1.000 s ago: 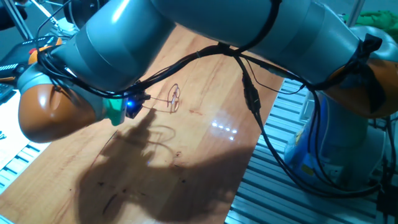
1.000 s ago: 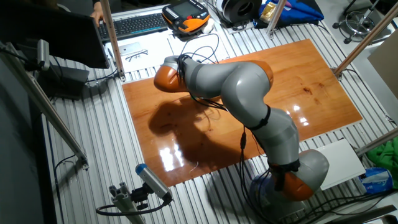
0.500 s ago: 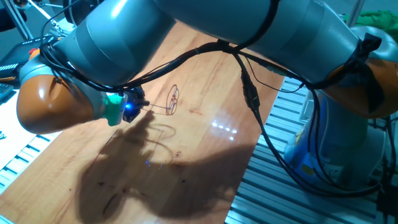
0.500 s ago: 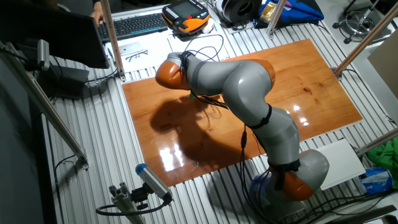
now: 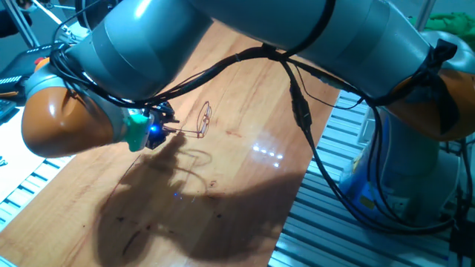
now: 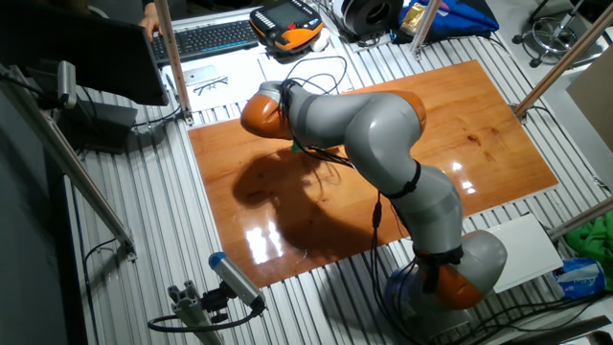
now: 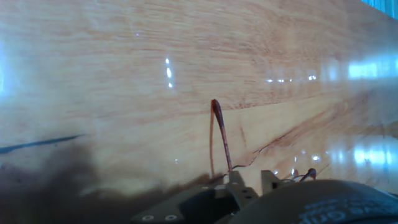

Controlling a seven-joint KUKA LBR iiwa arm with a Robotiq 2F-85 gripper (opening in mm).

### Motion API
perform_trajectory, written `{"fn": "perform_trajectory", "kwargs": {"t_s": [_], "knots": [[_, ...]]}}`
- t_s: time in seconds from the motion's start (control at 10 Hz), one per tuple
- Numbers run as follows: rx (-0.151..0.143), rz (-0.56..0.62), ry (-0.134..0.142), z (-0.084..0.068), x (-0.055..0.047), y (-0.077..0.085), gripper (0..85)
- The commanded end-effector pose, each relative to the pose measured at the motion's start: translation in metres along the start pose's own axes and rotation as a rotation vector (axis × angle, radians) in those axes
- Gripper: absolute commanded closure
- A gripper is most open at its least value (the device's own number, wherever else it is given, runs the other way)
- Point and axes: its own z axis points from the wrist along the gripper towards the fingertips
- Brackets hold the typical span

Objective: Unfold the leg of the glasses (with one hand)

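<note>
Gripper (image 5: 165, 124), at left above the wooden table (image 5: 245, 96), is slightly open by one wire leg of the glasses (image 5: 203, 119). Rims stand to its right, resting on the tabletop. In the hand view, the leg (image 7: 219, 134) shows past the left finger.

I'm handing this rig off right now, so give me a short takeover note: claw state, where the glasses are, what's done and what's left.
Claw: slightly open and opening, by one leg of the glasses.
Glasses: rims standing on the wooden table, not held by the claw; the other fixed view hides them behind the arm.
Done: leg apparently swung out straight from the rims.
Left: confirm the leg is fully open.
</note>
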Motion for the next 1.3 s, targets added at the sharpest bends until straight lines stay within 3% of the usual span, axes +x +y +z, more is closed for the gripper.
{"fn": "perform_trajectory", "kwargs": {"t_s": [0.0, 0.1, 0.2, 0.3, 0.4, 0.7, 0.9, 1.2], "knots": [[-0.055, 0.016, 0.025, -0.002, 0.0, -0.005, 51.0], [-0.141, 0.031, 0.061, -0.004, 0.0, -0.015, 51.0], [-0.205, 0.042, 0.095, -0.008, 0.002, -0.026, 68.0], [-0.258, 0.054, 0.124, -0.01, 0.003, -0.035, 68.0], [-0.298, 0.056, 0.146, -0.011, 0.005, -0.043, 85.0], [-0.331, 0.039, 0.147, -0.006, 0.01, -0.05, 85.0], [-0.361, 0.023, 0.167, 0.007, 0.013, -0.052, 85.0], [-0.381, 0.016, 0.206, 0.024, 0.018, -0.061, 85.0]]}}
